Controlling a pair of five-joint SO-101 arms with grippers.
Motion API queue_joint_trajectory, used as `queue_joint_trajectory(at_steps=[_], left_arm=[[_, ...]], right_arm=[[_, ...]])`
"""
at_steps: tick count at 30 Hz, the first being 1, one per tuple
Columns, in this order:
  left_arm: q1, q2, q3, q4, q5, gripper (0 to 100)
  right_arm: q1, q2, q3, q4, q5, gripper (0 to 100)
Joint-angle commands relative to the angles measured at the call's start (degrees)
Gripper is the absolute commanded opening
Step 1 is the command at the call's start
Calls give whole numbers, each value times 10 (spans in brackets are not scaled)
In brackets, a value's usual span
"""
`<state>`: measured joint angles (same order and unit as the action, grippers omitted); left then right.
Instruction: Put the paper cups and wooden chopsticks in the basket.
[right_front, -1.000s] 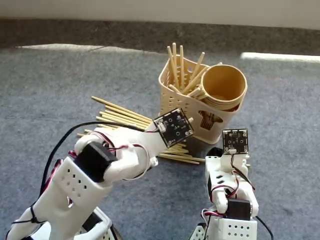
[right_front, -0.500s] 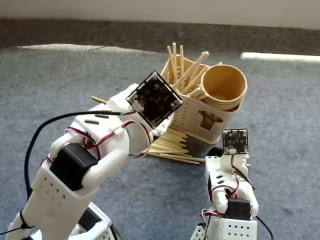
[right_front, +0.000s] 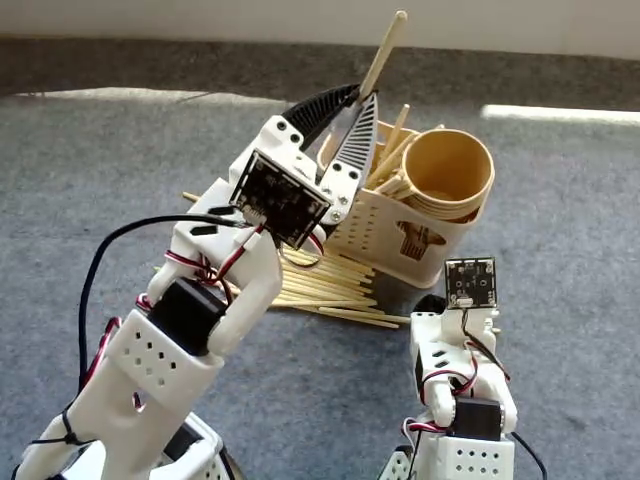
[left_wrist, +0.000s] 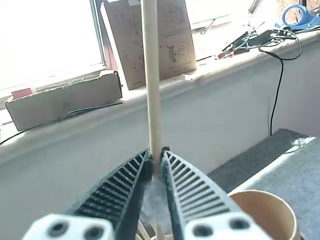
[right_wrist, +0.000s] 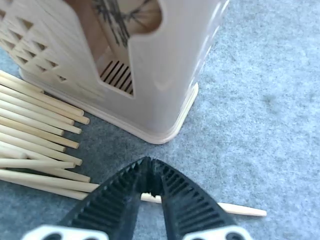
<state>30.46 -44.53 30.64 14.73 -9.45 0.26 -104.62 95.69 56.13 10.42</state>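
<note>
Left arm up over the basket, one stick in its grip.

My left gripper (right_front: 356, 95) is clamped on a single wooden chopstick (right_front: 386, 52), which stands upright from between the tips above the basket (right_front: 395, 232). The basket sits toward the far edge of the grey carpet (right_front: 560, 300) and holds stacked paper cups (right_front: 447, 170) beside a bundle of sticks (right_front: 396, 130). Loose chopsticks (right_front: 325, 292) lie on the carpet against its near side. My right gripper (right_wrist: 150, 169) is low by the basket's near corner, its tips closed together over a stray chopstick (right_wrist: 245, 210) (whether they nip it I cannot tell).
</note>
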Motion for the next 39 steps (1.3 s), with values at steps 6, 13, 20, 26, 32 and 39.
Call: queue_joint_trajectory(at_steps=[6, 13, 20, 26, 32, 39], left_arm=[[-7, 13, 1, -49, 4, 5], [-17, 111, -44, -49, 5, 5], [-34, 173, -66, -49, 46, 6], [-66, 189, -66, -46, 102, 31], [-66, 188, -111, 55, 103, 76], [-68, 188, -198, 198, 99, 77]], right_arm=[[5, -5, 77, 0, 5, 12], [4, -5, 77, 0, 5, 12], [4, -5, 77, 0, 5, 12], [4, -5, 77, 0, 5, 12], [5, -5, 77, 0, 5, 12], [5, -5, 77, 0, 5, 12]])
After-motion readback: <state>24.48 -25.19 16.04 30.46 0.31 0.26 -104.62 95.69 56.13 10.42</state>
